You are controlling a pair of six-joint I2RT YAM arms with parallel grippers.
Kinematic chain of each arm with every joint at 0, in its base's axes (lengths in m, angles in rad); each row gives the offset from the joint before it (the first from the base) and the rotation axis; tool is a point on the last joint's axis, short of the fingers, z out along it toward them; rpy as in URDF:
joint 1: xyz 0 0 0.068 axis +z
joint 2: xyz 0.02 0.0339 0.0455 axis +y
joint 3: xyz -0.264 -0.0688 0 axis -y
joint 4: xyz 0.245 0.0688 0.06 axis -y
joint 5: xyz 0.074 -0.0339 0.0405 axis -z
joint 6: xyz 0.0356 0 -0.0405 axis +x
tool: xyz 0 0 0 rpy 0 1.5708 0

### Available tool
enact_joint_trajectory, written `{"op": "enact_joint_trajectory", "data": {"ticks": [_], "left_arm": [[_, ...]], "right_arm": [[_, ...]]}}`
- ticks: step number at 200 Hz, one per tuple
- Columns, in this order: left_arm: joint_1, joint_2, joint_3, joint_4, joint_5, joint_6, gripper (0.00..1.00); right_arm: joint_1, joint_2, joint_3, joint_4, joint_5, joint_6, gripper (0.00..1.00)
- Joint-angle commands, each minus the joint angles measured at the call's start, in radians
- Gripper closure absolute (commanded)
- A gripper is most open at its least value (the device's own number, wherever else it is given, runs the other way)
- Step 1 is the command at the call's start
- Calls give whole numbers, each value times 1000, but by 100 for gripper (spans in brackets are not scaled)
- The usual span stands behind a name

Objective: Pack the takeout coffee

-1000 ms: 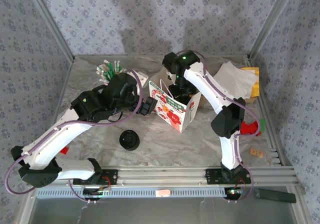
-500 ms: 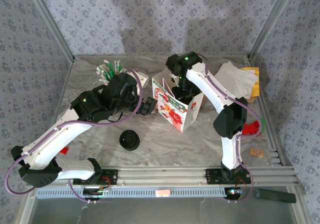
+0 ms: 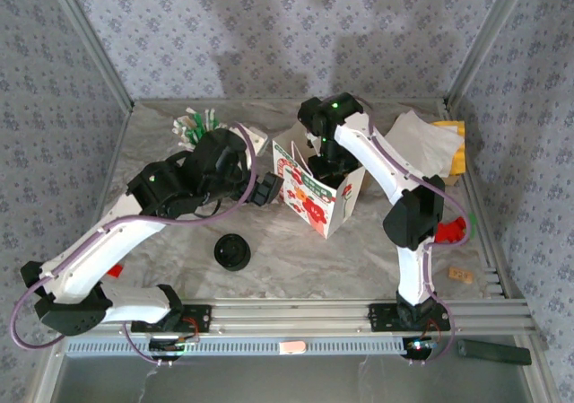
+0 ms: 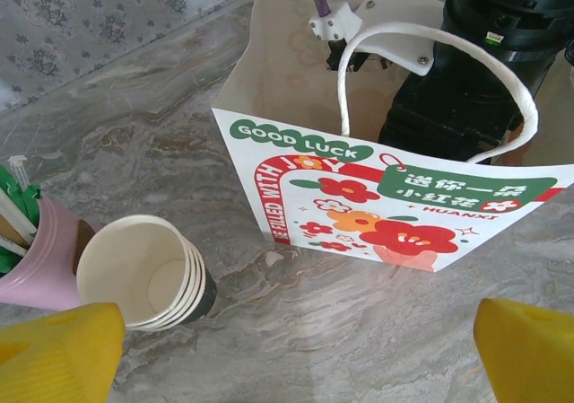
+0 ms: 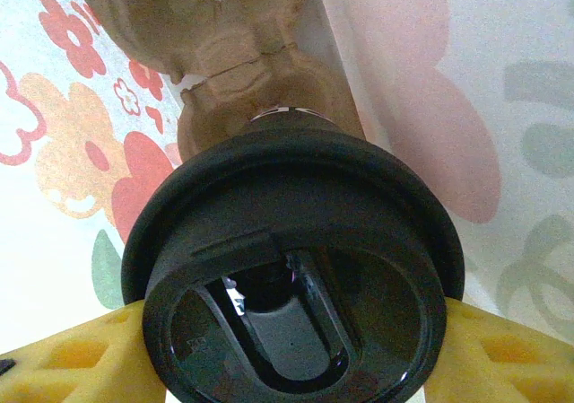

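The takeout coffee [image 5: 287, 197] is inside the paper bag [image 4: 359, 197], gripped by the right pincer [image 5: 287, 363] at both sides. The bag walls stand close around its black lid [image 5: 296, 322], with little room. The left pincer [image 3: 265, 190] hangs wide open just beside the bag's left edge, near the stack of cups [image 4: 143, 273].
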Motion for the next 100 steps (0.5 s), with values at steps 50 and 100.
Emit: {"op": "enact_joint_trajectory", "data": {"ticks": [50,100], "left_arm": [[9,14,58,-6,27,12,0],[8,9,55,-9,24,11,0]], "right_arm": [[-5,-48,-24,-192,-8,-15,45],[-7,-47,-22,-192,-5,-13,45]]}}
